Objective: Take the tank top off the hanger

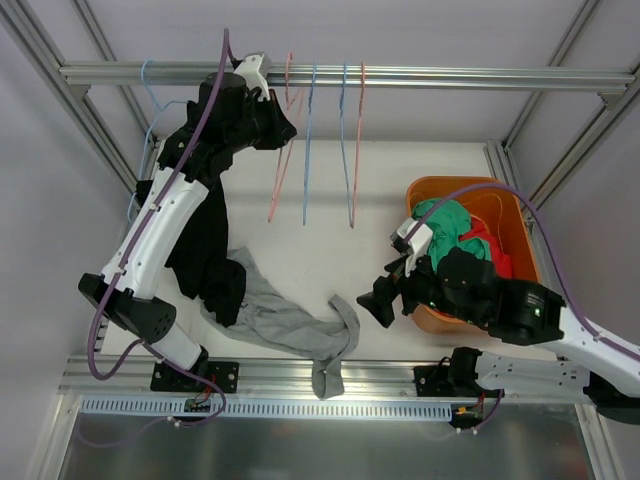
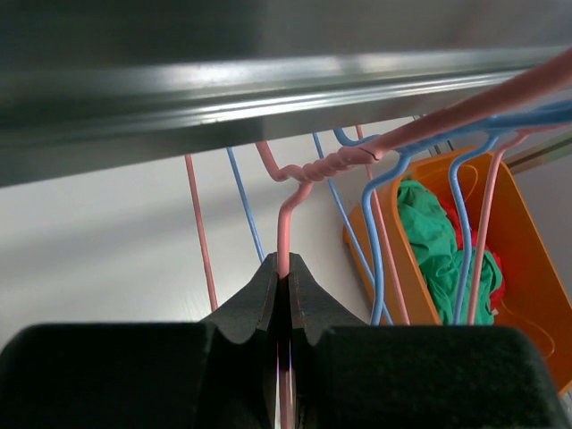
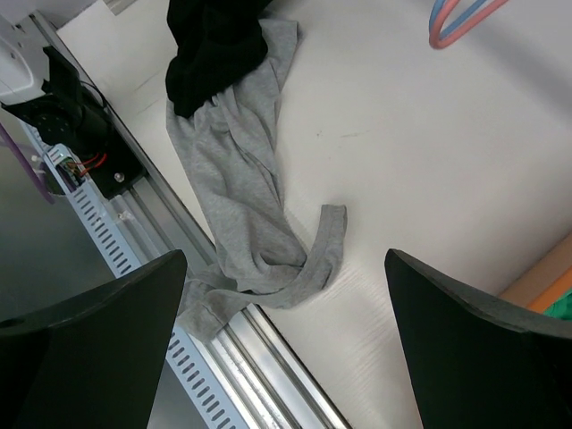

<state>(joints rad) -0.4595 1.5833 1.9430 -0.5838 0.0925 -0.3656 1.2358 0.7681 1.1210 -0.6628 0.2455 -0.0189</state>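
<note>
Several thin wire hangers, pink and blue (image 1: 308, 150), hang from a ribbed metal rail (image 1: 400, 73) at the far side. The tank top (image 1: 205, 250), soft black fabric, hangs at the far left, partly hidden behind the left arm; which hanger carries it cannot be told. Its lower end overlaps a crumpled grey knit garment (image 1: 285, 320) lying on the smooth white counter (image 1: 330, 255), with one end draped over the near edge. At the right stands an orange plastic basket (image 1: 455, 183) holding a green garment (image 1: 455, 225) and some red cloth. The left pincer (image 2: 281, 268) is raised to the rail and clenched on the pink hanger (image 2: 284, 223), the wire pinched between both fingers just below its twisted neck. The right pincer (image 3: 286, 268) is spread wide, grasps nothing, and hovers above the counter between the grey garment and the basket.
</note>
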